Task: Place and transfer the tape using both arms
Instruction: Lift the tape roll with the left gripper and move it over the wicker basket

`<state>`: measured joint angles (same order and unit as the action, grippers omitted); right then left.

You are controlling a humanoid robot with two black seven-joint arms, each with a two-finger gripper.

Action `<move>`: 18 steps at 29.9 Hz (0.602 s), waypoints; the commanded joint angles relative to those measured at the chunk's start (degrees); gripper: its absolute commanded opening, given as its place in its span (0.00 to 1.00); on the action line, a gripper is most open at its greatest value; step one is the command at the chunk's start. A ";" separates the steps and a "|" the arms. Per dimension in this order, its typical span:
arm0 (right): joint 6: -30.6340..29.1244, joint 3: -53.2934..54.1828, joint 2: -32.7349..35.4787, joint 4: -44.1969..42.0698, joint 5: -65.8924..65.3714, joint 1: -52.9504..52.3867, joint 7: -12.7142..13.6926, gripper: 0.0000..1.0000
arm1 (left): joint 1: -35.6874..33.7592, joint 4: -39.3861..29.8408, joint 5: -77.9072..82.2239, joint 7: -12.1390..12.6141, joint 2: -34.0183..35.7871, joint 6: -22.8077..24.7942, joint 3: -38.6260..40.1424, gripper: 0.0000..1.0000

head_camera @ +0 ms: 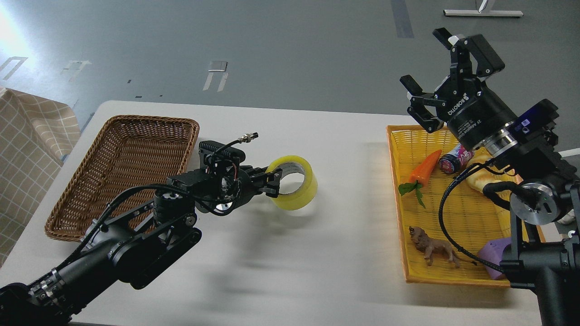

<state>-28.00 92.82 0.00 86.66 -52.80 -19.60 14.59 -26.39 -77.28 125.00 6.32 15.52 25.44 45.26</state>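
Observation:
The tape, a yellow translucent roll with a pale core, is lifted a little above the white table and tilted, near the table's middle. My left gripper is shut on the roll's left wall, one finger inside the core and one outside. My right gripper is open and empty, raised high above the far corner of the yellow tray on the right.
A brown wicker basket lies at the left, empty. The yellow tray holds a toy carrot, a small can, a croissant toy, a lion figure and a purple block.

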 commanded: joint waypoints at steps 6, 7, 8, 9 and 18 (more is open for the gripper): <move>0.00 0.00 0.00 0.00 0.15 0.00 -0.08 1.00 | -10.34 -1.82 0.00 -1.13 8.20 2.56 0.00 0.21; 0.00 0.00 0.00 0.00 0.15 -0.09 -0.08 1.00 | -11.75 -1.82 -0.01 -2.53 10.21 2.56 0.00 0.21; 0.00 0.00 0.00 0.00 0.15 -0.09 -0.08 1.00 | -12.80 -1.82 -0.01 -3.84 12.14 2.56 0.00 0.21; 0.00 0.00 0.00 0.00 0.15 -0.09 -0.08 1.00 | -13.34 -1.82 -0.01 -4.47 13.03 2.56 0.00 0.21; 0.00 -0.09 0.00 0.09 0.24 -0.18 -0.08 1.00 | -13.43 -1.64 -0.19 -9.64 27.25 2.56 -0.96 0.21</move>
<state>-28.00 92.74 0.00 86.66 -52.56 -19.86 14.50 -40.39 -79.07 124.78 -1.00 38.29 28.00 44.76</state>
